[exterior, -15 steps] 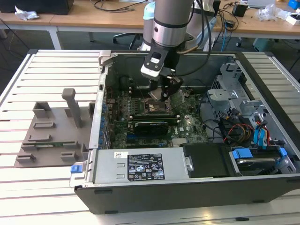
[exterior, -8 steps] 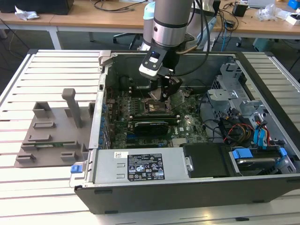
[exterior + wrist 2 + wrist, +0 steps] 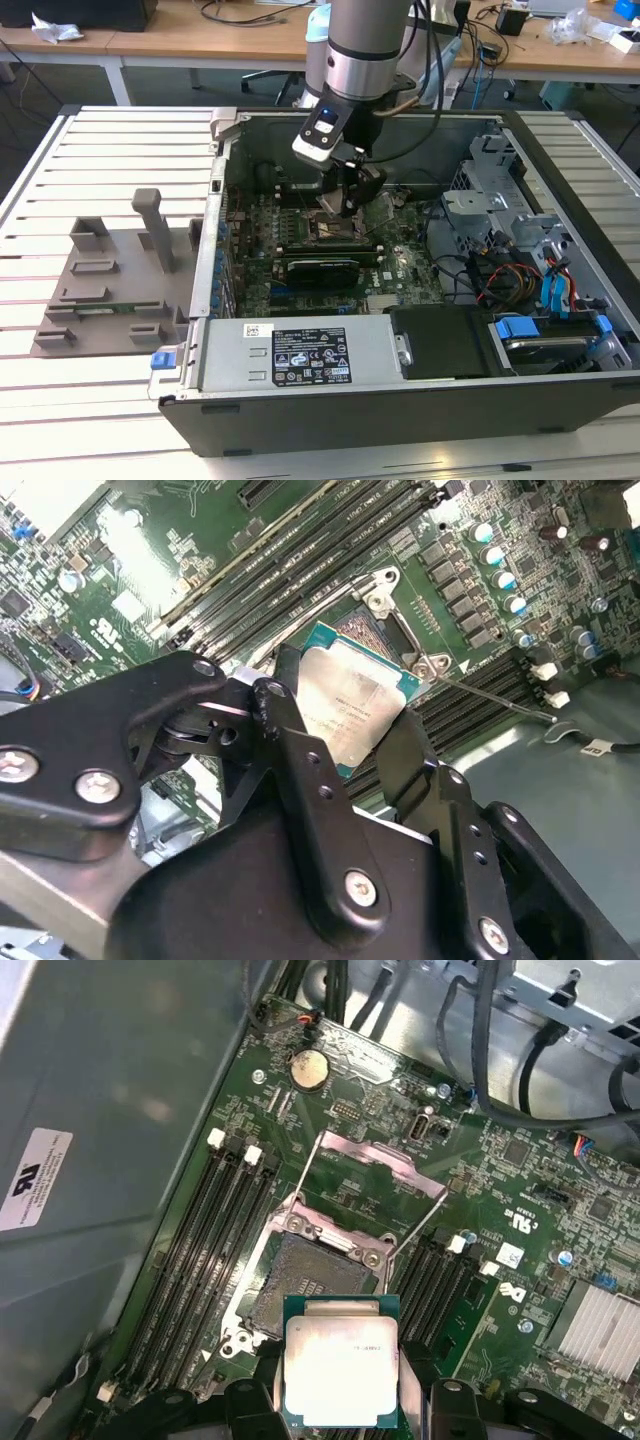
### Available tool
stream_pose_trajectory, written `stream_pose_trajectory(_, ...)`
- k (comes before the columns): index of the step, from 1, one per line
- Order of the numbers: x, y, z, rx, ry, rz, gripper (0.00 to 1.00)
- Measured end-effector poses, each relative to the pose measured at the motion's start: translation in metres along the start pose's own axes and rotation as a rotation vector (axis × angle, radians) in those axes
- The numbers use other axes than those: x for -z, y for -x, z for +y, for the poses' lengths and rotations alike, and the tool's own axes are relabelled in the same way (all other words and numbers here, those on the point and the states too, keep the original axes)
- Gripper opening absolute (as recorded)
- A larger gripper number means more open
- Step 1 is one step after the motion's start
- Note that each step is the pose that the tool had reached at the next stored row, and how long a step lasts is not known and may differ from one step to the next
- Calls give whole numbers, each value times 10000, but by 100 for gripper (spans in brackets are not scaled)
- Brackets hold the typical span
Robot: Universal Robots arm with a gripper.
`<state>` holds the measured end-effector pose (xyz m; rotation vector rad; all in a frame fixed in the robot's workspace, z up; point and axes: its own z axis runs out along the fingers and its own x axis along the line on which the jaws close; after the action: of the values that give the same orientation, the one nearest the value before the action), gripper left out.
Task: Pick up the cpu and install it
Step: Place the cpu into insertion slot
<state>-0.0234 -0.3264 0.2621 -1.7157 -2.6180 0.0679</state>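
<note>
The arm (image 3: 365,45) comes down steeply over the CPU socket (image 3: 312,1272), wrist close to vertical. The gripper (image 3: 347,208) hangs just above that socket, clear of it. Its two black fingers (image 3: 300,750) are clamped on opposite edges of the cpu (image 3: 340,1372), holding it flat with the lid facing away from the socket.

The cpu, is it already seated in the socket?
No; in the first wrist view the gripper holds the cpu, while the open socket lies empty.
</note>
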Motion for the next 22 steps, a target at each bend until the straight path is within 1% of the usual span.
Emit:
stream_pose_trajectory(10, -10, -1, 1, -799, -35, -19, 55)
stream_pose_trajectory(22, -14, -1, 1, -1591, -52, 5, 55)
